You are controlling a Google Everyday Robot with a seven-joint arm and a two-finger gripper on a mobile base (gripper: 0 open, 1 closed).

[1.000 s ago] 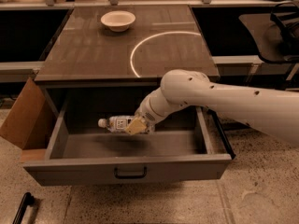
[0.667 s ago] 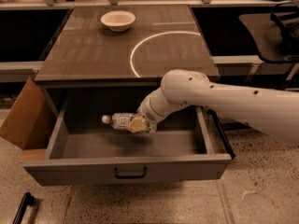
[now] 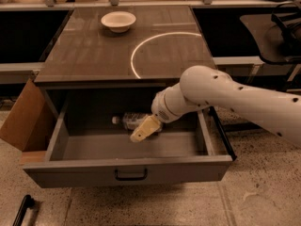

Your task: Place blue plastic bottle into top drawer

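Observation:
The blue plastic bottle (image 3: 128,121) lies on its side inside the open top drawer (image 3: 127,171), near the back wall, with its white cap pointing left. My gripper (image 3: 144,128) is down in the drawer at the bottle's right end, touching or overlapping it, and it covers that end of the bottle. The white arm comes in from the right over the drawer's right side.
A white bowl (image 3: 118,20) sits at the back of the brown table top (image 3: 94,55), which carries a white circle mark. A brown cardboard box (image 3: 26,119) stands against the drawer's left side. A dark chair stands at the far right.
The bottle and my gripper have shifted a little to the right and toward the drawer's back. The gripper's tip now reaches lower in front of the bottle.

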